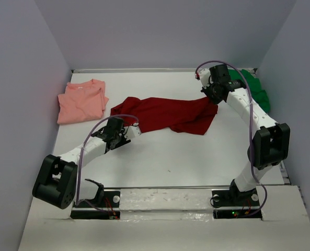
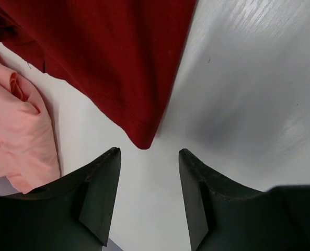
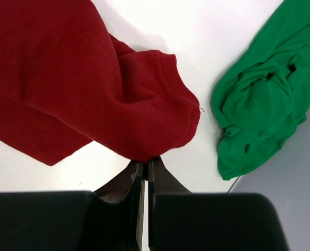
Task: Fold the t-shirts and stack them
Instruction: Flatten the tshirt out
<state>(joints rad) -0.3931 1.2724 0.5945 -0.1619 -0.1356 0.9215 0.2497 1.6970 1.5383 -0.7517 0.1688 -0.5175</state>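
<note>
My left jaws stand parted over the surface [image 1: 170, 162], just short of a corner of the dark red t-shirt [image 1: 168, 114]. My right jaws pinch its right end. Beyond, the salmon pink t-shirt [image 1: 81, 102] lies far left and the bright green t-shirt [image 1: 256, 89] far right.

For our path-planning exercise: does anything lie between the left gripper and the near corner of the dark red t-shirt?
Nothing visible does. Only bare table separates the open left gripper from the corner of the dark red t-shirt just ahead. The salmon pink t-shirt lies off to one side, clear of that gap.
</note>
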